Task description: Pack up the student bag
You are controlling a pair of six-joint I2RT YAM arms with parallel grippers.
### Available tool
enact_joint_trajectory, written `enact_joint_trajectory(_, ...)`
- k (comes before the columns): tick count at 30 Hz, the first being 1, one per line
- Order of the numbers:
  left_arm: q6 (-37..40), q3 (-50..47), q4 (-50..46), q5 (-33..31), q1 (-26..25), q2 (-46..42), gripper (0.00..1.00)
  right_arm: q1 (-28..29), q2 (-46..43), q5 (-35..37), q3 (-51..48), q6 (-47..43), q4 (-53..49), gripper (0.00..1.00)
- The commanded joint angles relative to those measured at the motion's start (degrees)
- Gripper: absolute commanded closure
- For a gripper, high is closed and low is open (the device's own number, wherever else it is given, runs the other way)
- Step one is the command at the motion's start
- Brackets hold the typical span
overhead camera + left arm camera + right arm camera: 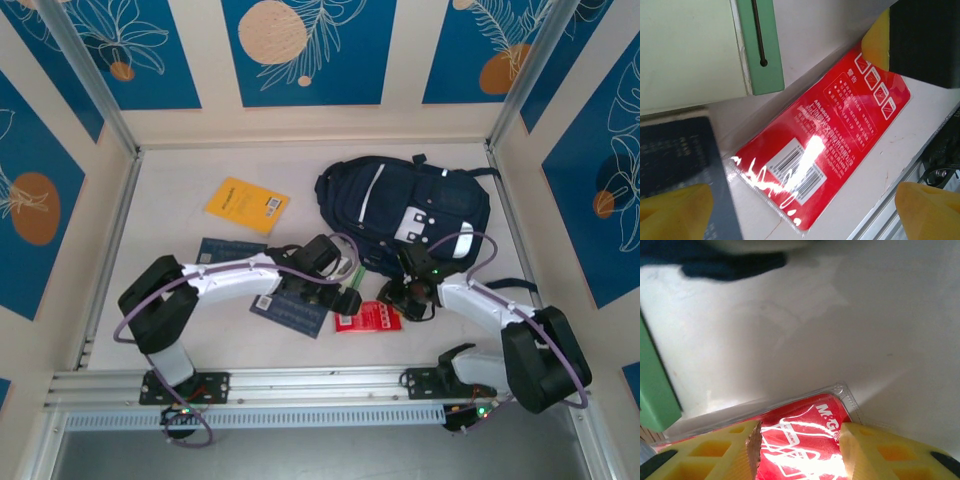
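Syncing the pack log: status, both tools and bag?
Left tool open above red packet. Right tool astride its end, grip unclear. Student bag beyond both. Dark notebook beside packet.

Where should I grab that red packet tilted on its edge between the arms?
Take the red packet across its thickness near an end, straight down, straddling its upper long edge: it is tilted up on its edge, with both faces exposed to pinch.

In the right wrist view the glossy red plastic packet runs off the bottom edge, partly hidden behind the yellow fingers of the right claw. A dark navy shape along the top is blurred — part of the student bag. Glare washes out the packet's white print.
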Motion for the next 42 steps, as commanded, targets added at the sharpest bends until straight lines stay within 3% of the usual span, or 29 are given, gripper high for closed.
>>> enact_joint_trajectory(1,-0.7,-1.6,0.7,1.8,0.3,0.2,0.06,3.6,2.2,-5.9,0.5,-2.4,0.6,0.54)
enact_joint_trajectory(6,-0.2,-2.5,0.3,2.3,0.8,0.1,0.06,3.5,-3.5,-2.4,1.4,-3.7,-3.4,0.54)
enact_joint_trajectory(11,0.8,-2.4,-1.1,2.5,0.8,-0.7,0.07,-2.9,-11.9,-2.7,-1.7,-5.0,-4.9,0.54)
enact_joint_trajectory(18,3.4,-2.2,-3.4,8.6,-0.5,-0.9,0.14,-10.1,-11.1,-6.5,-2.2,-10.3,-7.1,0.54)
enact_joint_trajectory(27,2.9,-3.5,-3.2,8.6,-1.4,0.0,0.17,-10.0,-7.2,-6.7,-1.5,-10.0,-6.2,0.54)
enact_joint_trajectory(34,3.3,-1.3,-4.0,7.4,-2.3,4.5,0.17,-6.9,-2.5,0.5,1.1,-9.1,-9.6,0.5)
enact_joint_trajectory(42,4.0,-2.0,-5.0,5.4,-2.4,6.8,0.17,-6.5,-0.5,-4.6,0.1,-10.3,-5.7,0.46)
